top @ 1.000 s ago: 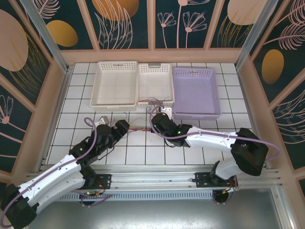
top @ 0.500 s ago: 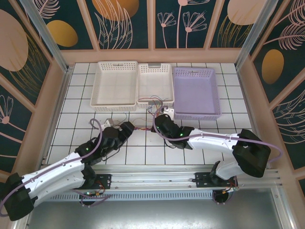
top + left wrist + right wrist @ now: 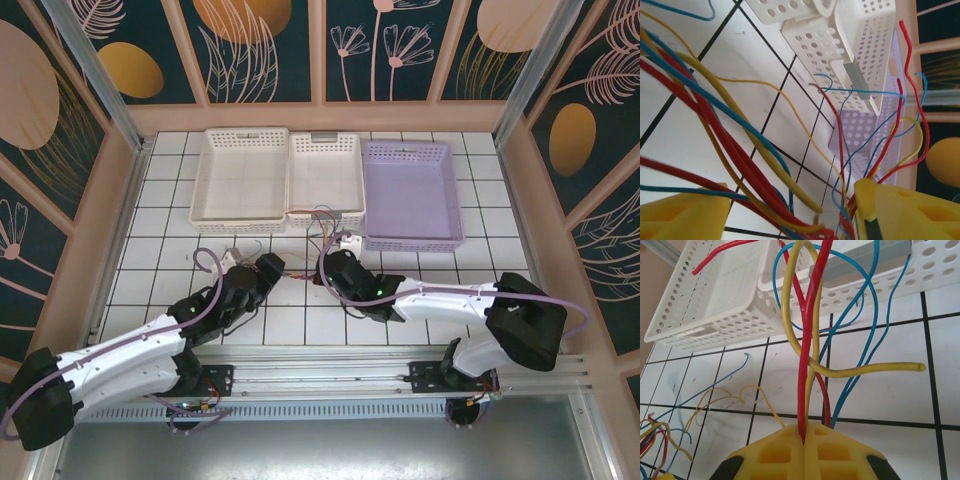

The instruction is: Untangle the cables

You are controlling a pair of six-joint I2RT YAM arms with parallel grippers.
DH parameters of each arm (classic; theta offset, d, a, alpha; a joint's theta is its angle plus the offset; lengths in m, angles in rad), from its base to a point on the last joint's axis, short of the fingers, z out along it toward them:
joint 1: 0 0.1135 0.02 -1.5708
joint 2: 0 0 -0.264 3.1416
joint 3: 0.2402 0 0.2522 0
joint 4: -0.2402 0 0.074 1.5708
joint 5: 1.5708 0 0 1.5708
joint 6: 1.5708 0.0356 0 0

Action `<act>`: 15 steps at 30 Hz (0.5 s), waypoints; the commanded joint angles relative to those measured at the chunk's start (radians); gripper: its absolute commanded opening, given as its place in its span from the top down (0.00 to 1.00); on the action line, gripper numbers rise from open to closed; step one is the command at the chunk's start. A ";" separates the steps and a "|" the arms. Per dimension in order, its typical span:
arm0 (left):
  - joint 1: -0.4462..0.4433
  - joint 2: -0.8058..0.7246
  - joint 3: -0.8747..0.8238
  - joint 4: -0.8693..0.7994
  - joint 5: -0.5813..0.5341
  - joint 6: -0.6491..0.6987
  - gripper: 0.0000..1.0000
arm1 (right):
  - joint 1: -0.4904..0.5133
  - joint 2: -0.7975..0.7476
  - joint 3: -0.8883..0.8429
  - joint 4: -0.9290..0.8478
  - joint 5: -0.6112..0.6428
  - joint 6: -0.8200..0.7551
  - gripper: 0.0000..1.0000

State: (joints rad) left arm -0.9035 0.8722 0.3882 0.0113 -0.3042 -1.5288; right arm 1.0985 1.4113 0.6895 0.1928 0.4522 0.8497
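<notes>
The cables [image 3: 300, 270] are thin red, blue and yellow wires bunched between my two grippers, with loose ends rising towards the baskets [image 3: 325, 222]. My left gripper [image 3: 272, 268] is open. In the left wrist view its yellow fingers [image 3: 680, 215] stand wide apart, and a thick strand of red, blue and yellow cables [image 3: 740, 150] runs through the gap [image 3: 792, 200]. My right gripper [image 3: 335, 263] is shut on the cables. In the right wrist view a red and a yellow wire [image 3: 807, 340] come straight up out of its closed jaws [image 3: 804, 432], with blue wires beside them.
Three baskets stand in a row behind the cables: a white one [image 3: 215, 195] on the left, a white one [image 3: 325, 212] in the middle and a purple one [image 3: 440, 235] on the right. The white tiled table [image 3: 160, 250] lies beneath them. Wooden walls enclose the table.
My left arm has reached to the right, closer to the right gripper, and its jaws have narrowed a little. The right gripper has shifted slightly nearer, still holding the cables.
</notes>
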 commanded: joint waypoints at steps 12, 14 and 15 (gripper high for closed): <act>-0.007 -0.060 -0.037 0.034 -0.072 -0.023 0.70 | 0.035 -0.032 -0.045 0.144 -0.005 0.034 1.00; -0.006 -0.074 -0.040 0.024 -0.081 -0.023 0.77 | 0.037 -0.033 -0.050 0.148 -0.008 0.034 1.00; -0.007 -0.081 -0.043 0.024 -0.084 -0.021 0.80 | 0.037 -0.032 -0.053 0.149 -0.010 0.034 1.00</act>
State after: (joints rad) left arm -0.9039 0.8146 0.3569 0.0345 -0.3527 -1.5574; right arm 1.1263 1.4067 0.6514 0.2905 0.4442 0.8715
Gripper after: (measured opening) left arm 0.217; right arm 0.045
